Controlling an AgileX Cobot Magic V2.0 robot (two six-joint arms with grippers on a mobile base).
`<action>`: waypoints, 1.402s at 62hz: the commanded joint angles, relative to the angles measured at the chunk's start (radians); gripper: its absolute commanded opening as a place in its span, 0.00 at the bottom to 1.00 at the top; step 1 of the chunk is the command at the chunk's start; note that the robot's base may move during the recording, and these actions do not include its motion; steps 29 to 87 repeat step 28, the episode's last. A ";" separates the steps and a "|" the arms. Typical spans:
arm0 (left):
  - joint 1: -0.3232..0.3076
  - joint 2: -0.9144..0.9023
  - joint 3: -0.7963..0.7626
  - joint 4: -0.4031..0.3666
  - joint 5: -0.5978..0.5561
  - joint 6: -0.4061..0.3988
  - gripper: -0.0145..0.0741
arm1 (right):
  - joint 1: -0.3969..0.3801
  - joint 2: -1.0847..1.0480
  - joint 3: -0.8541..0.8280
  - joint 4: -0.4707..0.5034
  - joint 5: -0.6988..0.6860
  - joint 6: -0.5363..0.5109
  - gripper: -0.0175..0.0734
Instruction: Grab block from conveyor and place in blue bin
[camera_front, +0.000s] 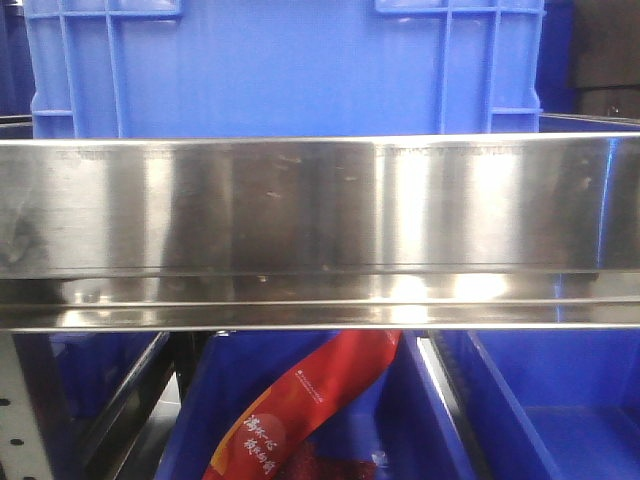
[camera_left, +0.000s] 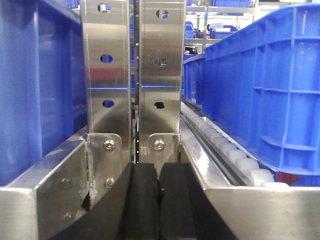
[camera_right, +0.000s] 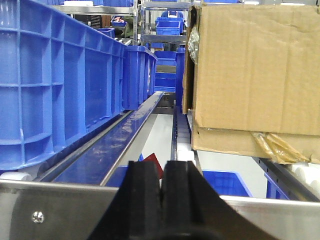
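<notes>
The green block and the dark grey conveyor belt are out of view in all frames. My left gripper (camera_left: 159, 172) is shut and empty, its black fingers (camera_left: 144, 200) pressed together in front of steel rack uprights (camera_left: 159, 75). My right gripper (camera_right: 161, 172) is shut and empty too, low in front of a steel rail (camera_right: 60, 210). A large blue bin (camera_front: 285, 65) stands on the shelf above a wide steel rail (camera_front: 320, 230) in the front view. A blue bin (camera_left: 265, 95) shows at the right of the left wrist view and another (camera_right: 55, 85) at the left of the right wrist view.
A cardboard box (camera_right: 255, 70) sits on the roller track at the right of the right wrist view. White rollers (camera_left: 235, 160) run beside the left gripper. Lower blue bins (camera_front: 560, 410) hold a red snack packet (camera_front: 300, 410).
</notes>
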 joint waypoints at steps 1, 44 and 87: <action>-0.006 -0.005 0.000 -0.005 -0.019 -0.004 0.04 | -0.004 -0.004 0.000 0.002 -0.022 -0.005 0.01; -0.006 -0.005 0.000 -0.005 -0.019 -0.004 0.04 | -0.004 -0.004 0.000 0.002 -0.022 -0.005 0.01; -0.006 -0.005 0.000 -0.005 -0.019 -0.004 0.04 | -0.004 -0.004 0.000 0.002 -0.022 -0.005 0.01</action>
